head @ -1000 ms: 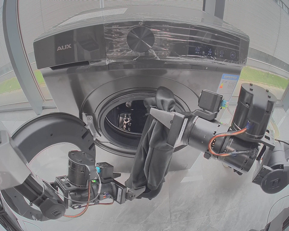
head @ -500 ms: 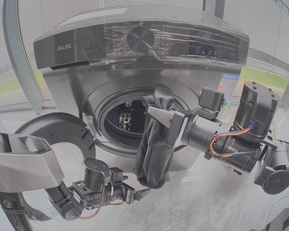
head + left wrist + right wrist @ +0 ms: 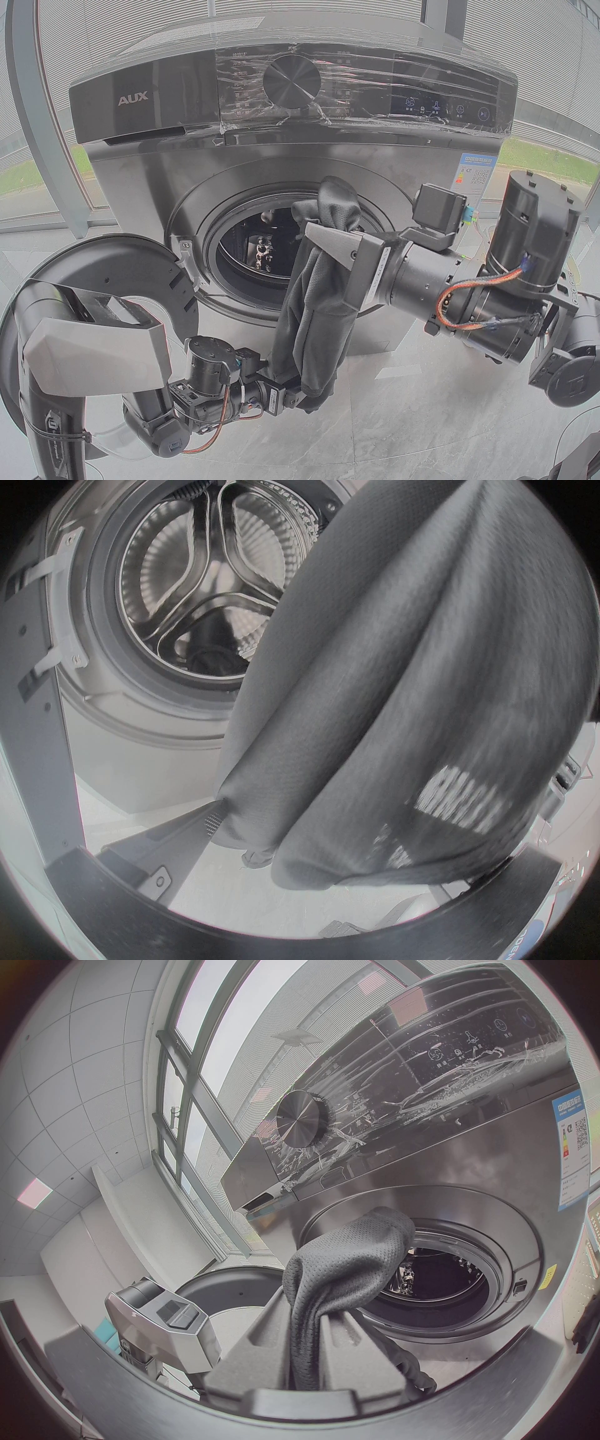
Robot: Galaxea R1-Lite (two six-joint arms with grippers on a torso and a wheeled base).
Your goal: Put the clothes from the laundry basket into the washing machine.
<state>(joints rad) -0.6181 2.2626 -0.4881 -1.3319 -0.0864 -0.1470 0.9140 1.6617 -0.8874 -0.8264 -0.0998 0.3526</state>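
Note:
A black mesh garment [image 3: 319, 300] hangs in front of the washing machine's round opening [image 3: 259, 253]. My right gripper [image 3: 331, 244] is shut on its upper part, with a bunch of cloth sticking up above the fingers [image 3: 350, 1254]. The rest drapes down toward the floor. My left gripper [image 3: 299, 397] is low, at the garment's lower end. In the left wrist view its fingers [image 3: 209, 824] stand open on either side of the hanging cloth [image 3: 406, 699]. The steel drum [image 3: 187, 592] behind is lit and looks bare.
The washing machine [image 3: 187, 162] fills the background, its round door [image 3: 106, 275] swung open to the left. Its control knob [image 3: 292, 81] sits at the top centre. The grey tiled floor [image 3: 425, 406] lies below.
My left arm has swung its elbow in from the left, and its gripper has moved down and is now around the cloth's lower end. The right gripper has barely moved.

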